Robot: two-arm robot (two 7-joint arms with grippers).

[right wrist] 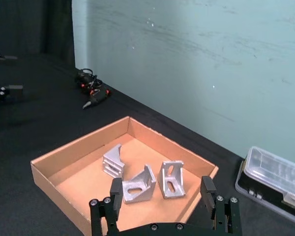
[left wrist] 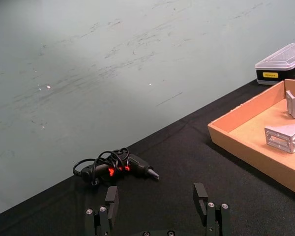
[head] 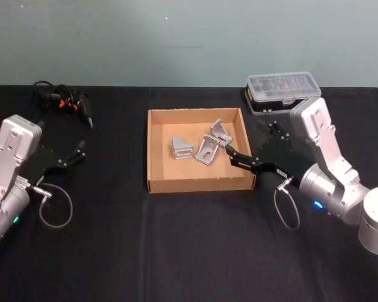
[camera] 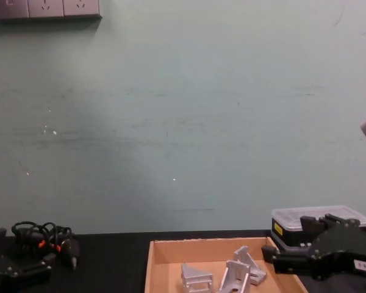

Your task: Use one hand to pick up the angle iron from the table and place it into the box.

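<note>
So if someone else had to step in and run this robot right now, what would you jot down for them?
Right gripper: open, holding nothing, over the right edge of the box.
Left gripper: open, idle above the table on the left side.
Three angle irons lie inside the box; none can be seen on the table.
Done: placing looks complete.
Left: probably just draw the right arm back.

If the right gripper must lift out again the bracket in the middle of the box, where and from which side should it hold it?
Probably from above, pinching the raised sloping plate of the middle bracket. It leans with one slotted face up, so that plate offers two flat sides. The open right gripper hangs over the box's right wall; the neighbouring brackets leave little room.
</note>
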